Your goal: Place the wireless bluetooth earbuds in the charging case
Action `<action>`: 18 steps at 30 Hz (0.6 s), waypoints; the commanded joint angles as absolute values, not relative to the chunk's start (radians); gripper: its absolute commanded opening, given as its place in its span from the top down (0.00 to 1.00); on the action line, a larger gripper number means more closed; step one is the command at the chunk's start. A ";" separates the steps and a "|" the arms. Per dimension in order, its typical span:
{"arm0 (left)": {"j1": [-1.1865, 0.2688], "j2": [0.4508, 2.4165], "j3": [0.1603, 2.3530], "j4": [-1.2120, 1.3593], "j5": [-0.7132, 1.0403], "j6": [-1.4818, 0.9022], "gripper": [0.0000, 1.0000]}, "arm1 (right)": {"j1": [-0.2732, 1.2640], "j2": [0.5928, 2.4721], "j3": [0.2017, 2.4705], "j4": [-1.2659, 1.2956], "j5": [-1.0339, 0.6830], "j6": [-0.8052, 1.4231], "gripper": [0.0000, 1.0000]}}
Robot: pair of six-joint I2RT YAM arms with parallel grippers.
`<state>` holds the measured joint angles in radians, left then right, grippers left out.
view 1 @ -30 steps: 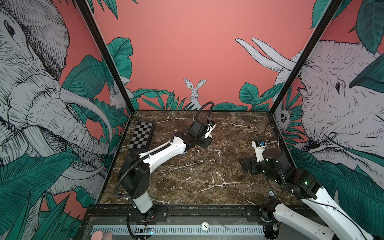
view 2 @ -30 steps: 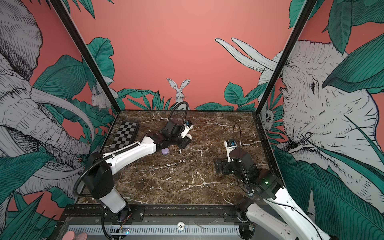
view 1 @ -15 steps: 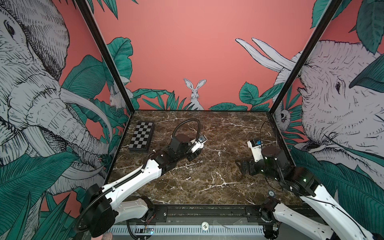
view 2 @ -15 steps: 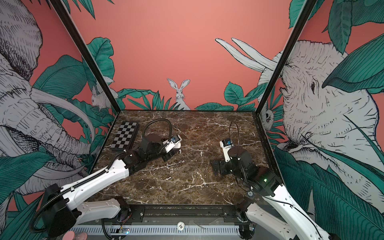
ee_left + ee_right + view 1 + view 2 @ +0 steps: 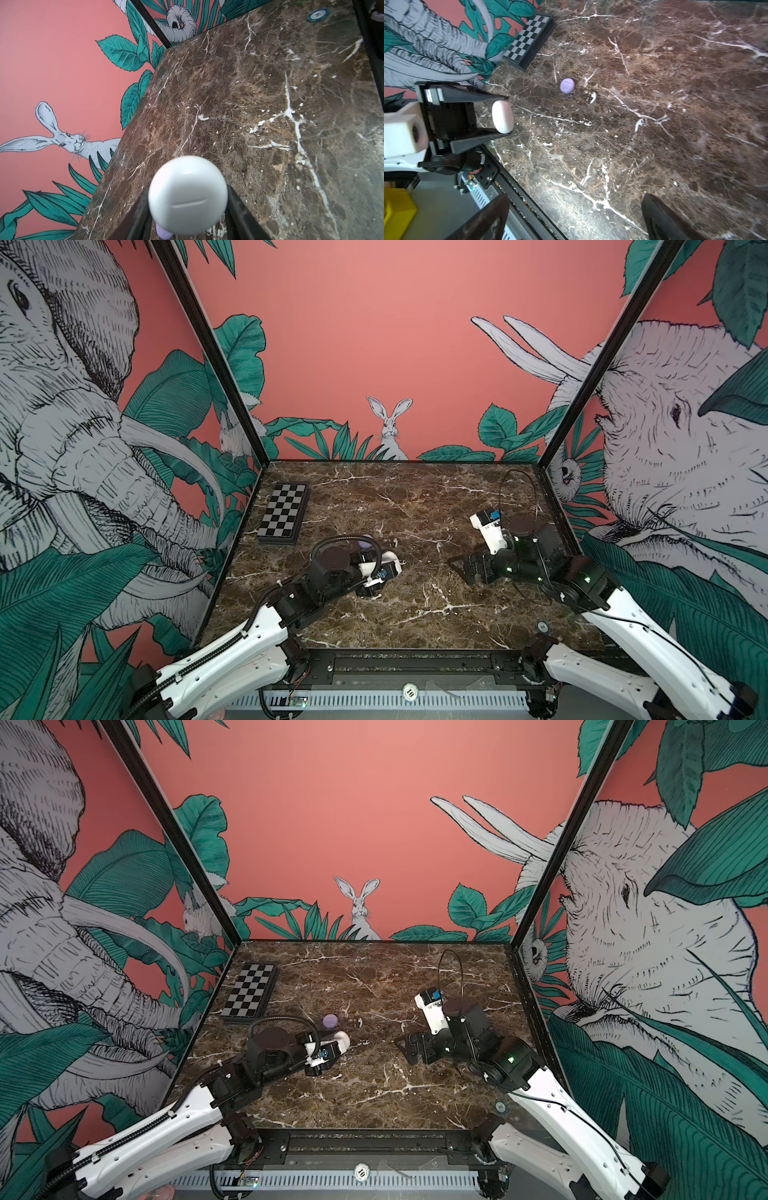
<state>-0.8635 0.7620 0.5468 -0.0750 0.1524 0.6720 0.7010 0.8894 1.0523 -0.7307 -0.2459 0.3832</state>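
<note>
Little of the task looks done. The left gripper (image 5: pixel 507 115) has its fingers (image 5: pixel 473 95) pinching the white charging case (image 5: pixel 188 195) by its two sides, and the case appears to be held clear of the table (image 5: pixel 675 145) near its front-left part; the case is shut, its lid seam showing as a thin pale line across the front, so nothing can go in until it is opened. The right gripper (image 5: pixel 575 224) holds nothing; its fingers (image 5: pixel 662 216) are spread wide and hang over the right side of the table.

Two earbuds lie loose on the marble; the first white earbud (image 5: pixel 593 97) is just beside the lilac charging case (image 5: pixel 567 85), and the second white earbud (image 5: pixel 638 124) is apart from it, nearer the right gripper. The lilac charging case rests closed on the table near the middle, between the checkerboard (image 5: pixel 529 39) and the earbuds; no lilac earbuds show anywhere, and whether they sit inside that case cannot be told.

What seems left: open the white case, pick up each white earbud and seat it stem-first in its slot.

The earbuds are tiny, glossy and white, each a rounded head on a short stem, lying on their sides; against the pale veins of the marble they are easy to lose. The white case is a smooth, round pebble, far bigger than either earbud, and likely slippery.
</note>
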 commanded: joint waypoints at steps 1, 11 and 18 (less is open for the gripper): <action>-0.870 0.758 0.537 -0.039 0.275 0.704 1.00 | 0.698 0.928 1.054 -0.625 -0.359 0.408 0.02; -0.871 0.850 0.549 -0.029 0.387 0.636 1.00 | 0.722 1.044 1.041 -0.505 -0.453 0.493 0.02; -0.870 0.910 0.571 -0.014 0.354 0.603 1.00 | 0.763 1.098 1.032 -0.455 -0.432 0.590 0.09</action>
